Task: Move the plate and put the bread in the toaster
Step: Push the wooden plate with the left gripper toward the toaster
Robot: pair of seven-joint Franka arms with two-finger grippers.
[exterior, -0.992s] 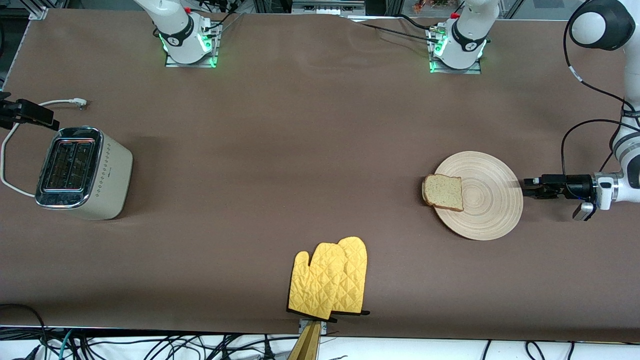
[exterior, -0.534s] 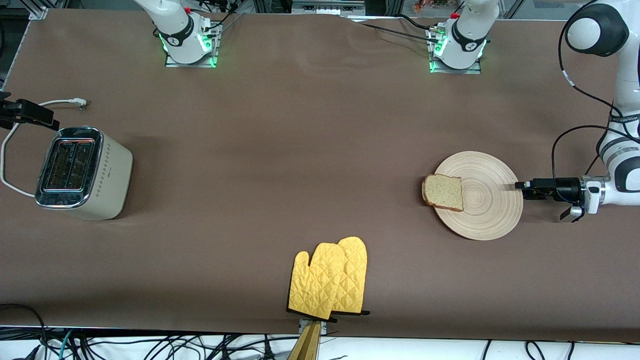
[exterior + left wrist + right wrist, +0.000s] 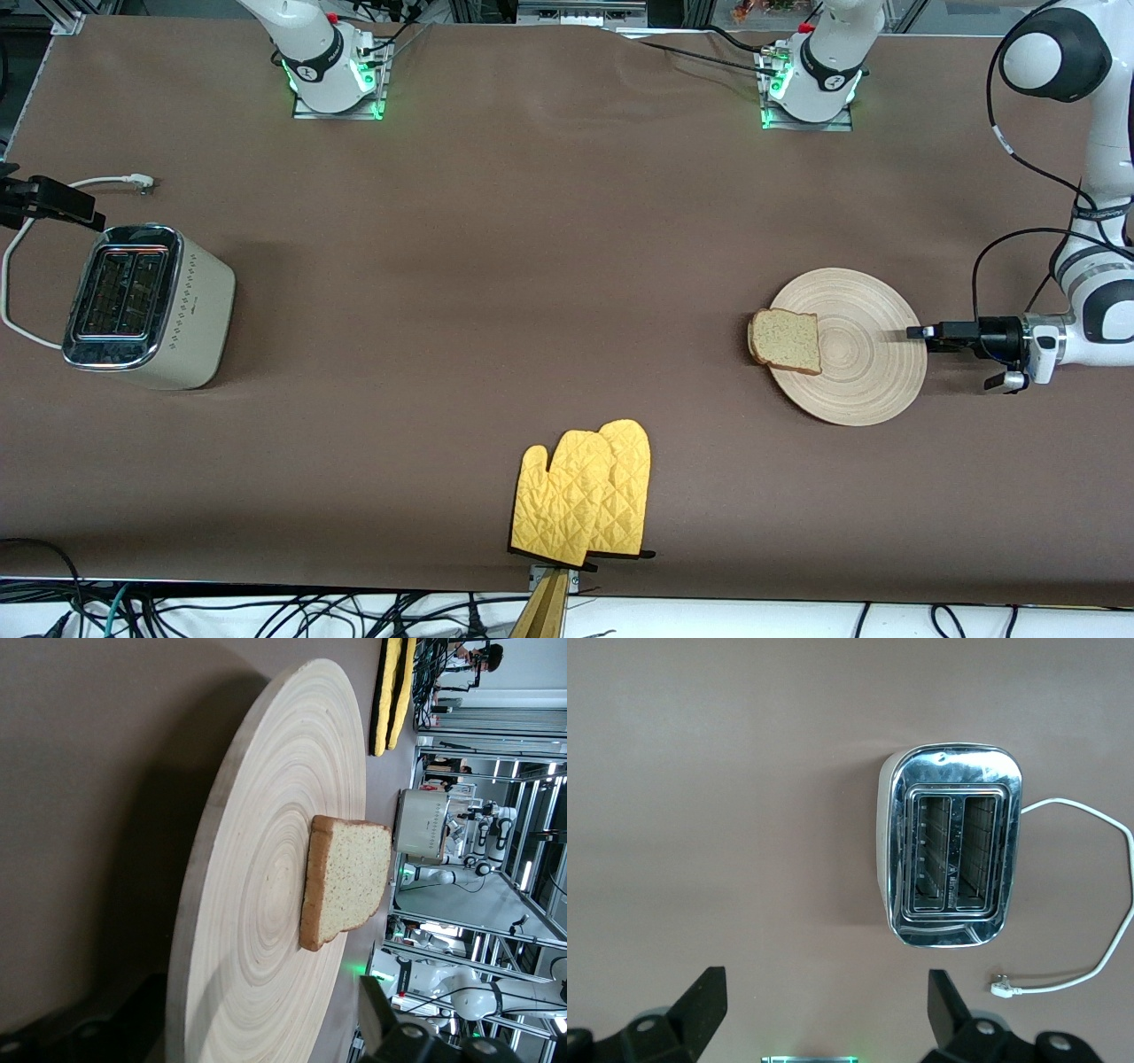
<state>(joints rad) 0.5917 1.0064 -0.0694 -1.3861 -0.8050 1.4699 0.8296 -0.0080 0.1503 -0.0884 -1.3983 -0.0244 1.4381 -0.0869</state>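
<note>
Fingers of the left gripper stand apart, one above and one below the plate rim at the left arm's end of the table; I cannot tell whether they touch it. The bread lies flat on the plate's edge toward the right arm's end, slightly over the rim. The right gripper waits with fingers wide apart and empty, over the table beside the upright toaster.

even overhead light, soft shadows beside the toaster and plate. glare on the toaster's chrome top. left wrist view dim, background lab slightly soft.
</note>
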